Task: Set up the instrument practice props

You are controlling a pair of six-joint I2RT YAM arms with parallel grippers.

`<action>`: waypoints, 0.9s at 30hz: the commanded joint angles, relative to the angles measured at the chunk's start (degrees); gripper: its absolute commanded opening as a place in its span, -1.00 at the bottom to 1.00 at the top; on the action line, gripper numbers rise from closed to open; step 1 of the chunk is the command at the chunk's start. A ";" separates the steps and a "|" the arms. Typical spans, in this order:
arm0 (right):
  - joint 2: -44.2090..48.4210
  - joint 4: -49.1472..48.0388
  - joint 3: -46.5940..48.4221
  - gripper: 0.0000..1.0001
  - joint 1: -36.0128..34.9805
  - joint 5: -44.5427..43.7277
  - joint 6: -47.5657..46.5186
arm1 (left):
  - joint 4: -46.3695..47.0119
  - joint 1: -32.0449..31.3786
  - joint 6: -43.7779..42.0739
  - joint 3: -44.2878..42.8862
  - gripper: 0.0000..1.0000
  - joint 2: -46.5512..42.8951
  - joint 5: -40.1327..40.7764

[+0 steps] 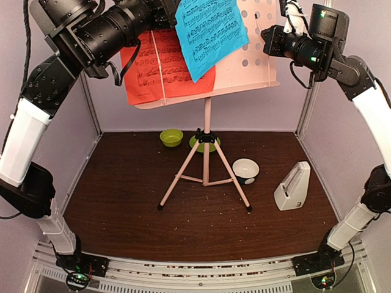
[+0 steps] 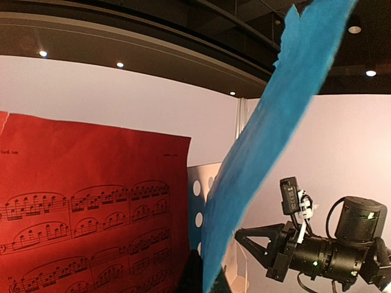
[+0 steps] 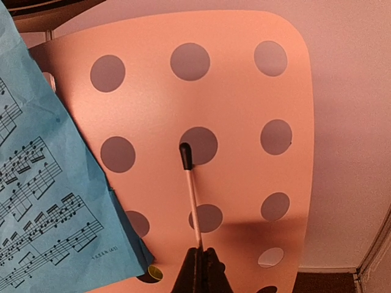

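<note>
The stand [image 1: 256, 67] is up, red sheet [image 1: 153, 73] on it beside the left jaws, which seem clamped on the unseated blue sheet [image 1: 211, 33]; right jaws pinch the stand's retaining rod [image 3: 191, 189], the metronome [image 1: 292, 188] on the counter [image 1: 122, 226] far below them.

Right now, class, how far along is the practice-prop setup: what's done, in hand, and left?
Done: the music stand is up on its tripod, the red sheet lies on its desk, and the metronome stands beside it. In hand: the left gripper pinches the blue sheet; the right gripper is shut on the stand's white clip arm. Left: laying the blue sheet flat on the desk.
</note>
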State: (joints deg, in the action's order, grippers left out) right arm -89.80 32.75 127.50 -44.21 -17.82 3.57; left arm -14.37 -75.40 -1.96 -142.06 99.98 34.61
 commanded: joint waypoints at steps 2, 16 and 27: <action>4.09 -5.07 -5.13 -1.00 0.17 1.29 -1.99 | 5.21 -0.19 -4.58 0.73 -1.00 0.45 2.53; 8.59 -16.93 -15.13 -1.00 0.17 2.34 -5.18 | 6.80 1.04 -7.00 -0.15 -1.00 2.54 -0.08; 3.83 -8.66 -7.04 -0.15 0.17 2.56 -3.53 | 7.16 1.13 -7.18 0.03 -1.00 2.54 -0.74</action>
State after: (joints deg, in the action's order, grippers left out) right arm -85.10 21.45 119.61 -44.21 -15.40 -0.91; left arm -10.31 -74.67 -8.10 -141.73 102.69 34.81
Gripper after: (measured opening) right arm 0.421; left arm 0.009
